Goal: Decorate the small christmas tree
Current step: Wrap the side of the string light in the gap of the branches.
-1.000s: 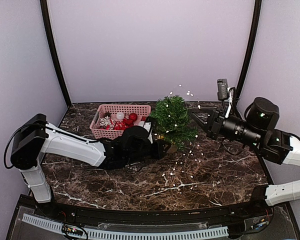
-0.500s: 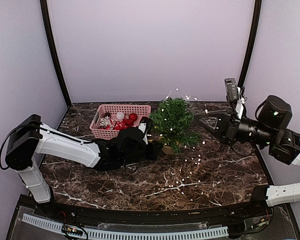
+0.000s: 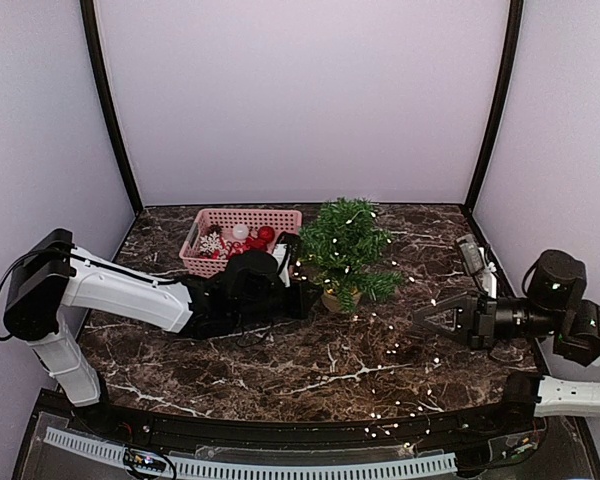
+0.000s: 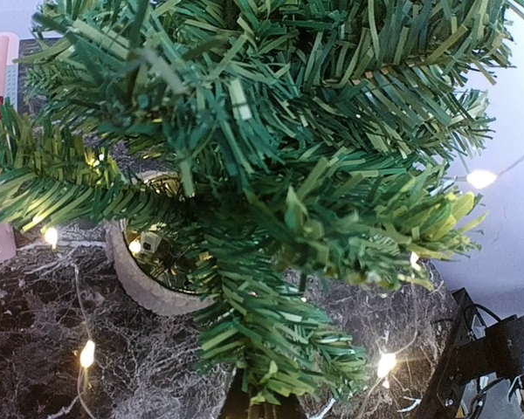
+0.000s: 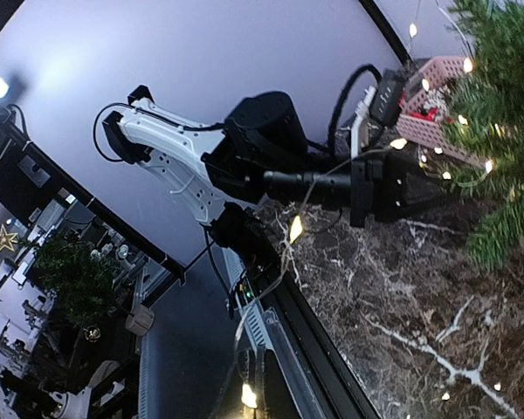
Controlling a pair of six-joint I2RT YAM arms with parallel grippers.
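Note:
The small christmas tree (image 3: 348, 245) stands in its tan pot (image 4: 144, 292) at mid-table, right of the pink basket. A string of lit fairy lights (image 3: 393, 350) lies over its branches and trails across the marble to the near right. My left gripper (image 3: 305, 298) lies low at the tree's left side; in the left wrist view the left gripper (image 4: 249, 401) is shut on a low branch. My right gripper (image 3: 425, 318) hovers well above the table at the right, shut on the light string's wire (image 5: 295, 229); the right gripper (image 5: 260, 362) shows the wire running out of its tips.
A pink basket (image 3: 205, 262) with red, white and snowflake ornaments sits behind the left arm. The black frame rail (image 3: 310, 430) runs along the table's near edge, with some lights lying close to it. Lilac walls close in the back and sides.
My right gripper has swung from high beside the treetop down to the near right, drawing the light string with it. The left gripper has closed on the low branch.

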